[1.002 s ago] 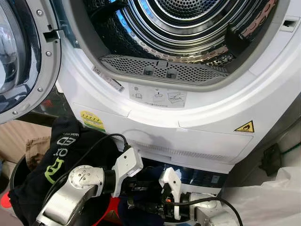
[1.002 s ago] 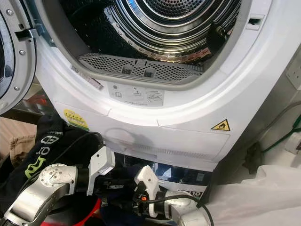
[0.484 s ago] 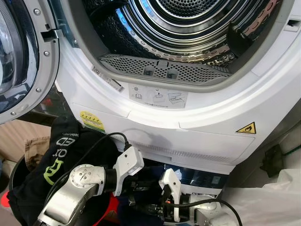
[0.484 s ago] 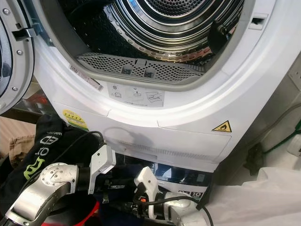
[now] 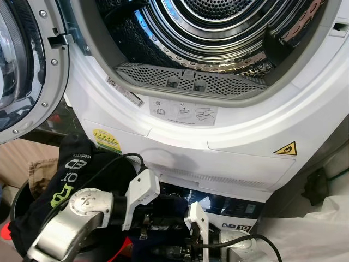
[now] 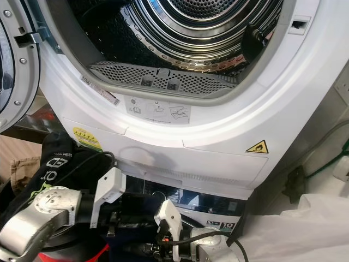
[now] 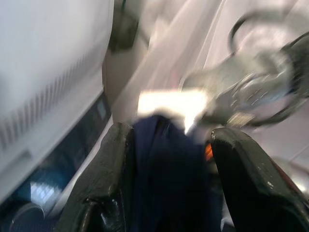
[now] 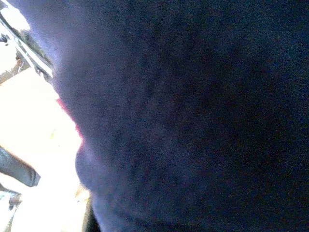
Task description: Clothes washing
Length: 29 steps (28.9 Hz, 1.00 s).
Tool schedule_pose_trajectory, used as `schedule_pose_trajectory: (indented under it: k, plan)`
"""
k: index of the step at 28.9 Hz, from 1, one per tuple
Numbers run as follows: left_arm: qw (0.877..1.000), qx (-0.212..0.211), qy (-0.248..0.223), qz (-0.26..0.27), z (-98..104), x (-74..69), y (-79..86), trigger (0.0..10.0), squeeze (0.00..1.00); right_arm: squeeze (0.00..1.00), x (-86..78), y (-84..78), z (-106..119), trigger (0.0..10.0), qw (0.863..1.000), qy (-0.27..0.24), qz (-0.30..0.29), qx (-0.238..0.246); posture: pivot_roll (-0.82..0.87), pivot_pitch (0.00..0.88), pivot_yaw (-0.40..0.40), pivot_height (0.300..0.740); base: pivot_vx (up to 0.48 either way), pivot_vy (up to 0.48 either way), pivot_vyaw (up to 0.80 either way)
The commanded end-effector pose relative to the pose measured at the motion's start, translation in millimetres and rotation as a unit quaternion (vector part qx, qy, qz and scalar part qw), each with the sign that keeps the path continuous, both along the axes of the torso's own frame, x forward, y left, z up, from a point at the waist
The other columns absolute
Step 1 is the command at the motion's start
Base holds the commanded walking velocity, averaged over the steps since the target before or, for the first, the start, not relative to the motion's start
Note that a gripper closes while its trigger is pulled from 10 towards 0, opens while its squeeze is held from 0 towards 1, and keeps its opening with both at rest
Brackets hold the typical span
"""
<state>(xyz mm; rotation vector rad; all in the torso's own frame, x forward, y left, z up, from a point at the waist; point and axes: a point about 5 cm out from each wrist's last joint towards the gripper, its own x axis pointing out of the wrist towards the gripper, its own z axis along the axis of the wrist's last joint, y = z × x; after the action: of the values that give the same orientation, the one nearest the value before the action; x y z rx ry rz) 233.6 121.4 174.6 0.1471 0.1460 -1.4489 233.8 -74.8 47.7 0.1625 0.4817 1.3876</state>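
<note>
**Grippers low at the laundry, drum door open**

Now, head views: washer drum gapes, door swung left; both arms reach down under it beside a black garment in the basket. Left wrist view: left gripper spread around navy cloth. Right wrist view: navy cloth close up; right gripper's grip can't tell.

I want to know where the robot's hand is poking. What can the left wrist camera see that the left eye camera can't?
The left wrist view alone shows dark blue cloth lying between the left gripper's two black fingers. The left eye view alone shows the open drum, the door, and black clothes in a basket. Both show the machine's white front and the right arm.
</note>
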Motion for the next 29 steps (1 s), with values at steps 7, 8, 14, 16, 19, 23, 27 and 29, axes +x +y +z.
schedule_pose_trajectory:
  k: [7,8,14,16,19,23,27,29]
  plan:
    - [1.0,0.008,0.005,0.0,15,-10.6,17.3,10.0,1.0,0.0,2.9,-16.5,-4,0.0,0.999,0.013,-0.03,0.008,0.02,0.083,0.027,0.74,0.0,0.0,0.0]
    - [1.0,0.016,-0.003,0.02,18,-9.9,26.1,10.0,1.0,0.0,4.8,-19.9,-5,0.0,0.999,0.014,-0.045,0.007,0.02,0.086,0.027,0.74,0.0,0.0,0.0]
    - [0.991,0.067,-0.006,0.112,12,-18.4,58.0,10.0,0.0,0.0,7.0,-35.6,-3,0.0,0.995,0.021,-0.094,0.036,0.03,0.095,0.034,0.74,0.0,0.0,0.0]
    - [0.987,0.092,0.0,0.131,5,-22.2,65.4,10.0,0.0,0.0,4.4,-38.3,-5,0.0,0.995,0.023,-0.095,0.034,0.04,0.095,0.033,0.74,0.0,0.0,0.0]
    - [0.972,0.113,-0.014,0.208,-10,-15.8,74.5,10.0,0.0,0.0,3.1,-42.8,-7,0.0,0.992,0.027,-0.115,0.036,0.05,0.097,0.035,0.74,0.0,0.0,0.0]
    - [0.953,0.103,-0.041,0.281,-15,-3.8,78.9,10.0,0.0,0.0,4.4,-45.7,-7,0.0,0.99,0.028,-0.13,0.041,0.05,0.098,0.036,0.74,0.0,0.0,0.0]
    - [0.911,0.076,-0.081,0.397,-25,13.6,89.8,10.0,0.0,0.0,4.3,-49.9,-6,0.0,0.988,0.025,-0.147,0.044,0.04,0.1,0.036,0.74,0.0,0.0,0.0]
    - [0.888,0.071,-0.097,0.443,-27,18.1,95.3,10.0,0.0,0.0,3.9,-52.6,-4,0.0,0.987,0.024,-0.155,0.047,0.04,0.099,0.036,0.74,0.0,0.0,0.0]
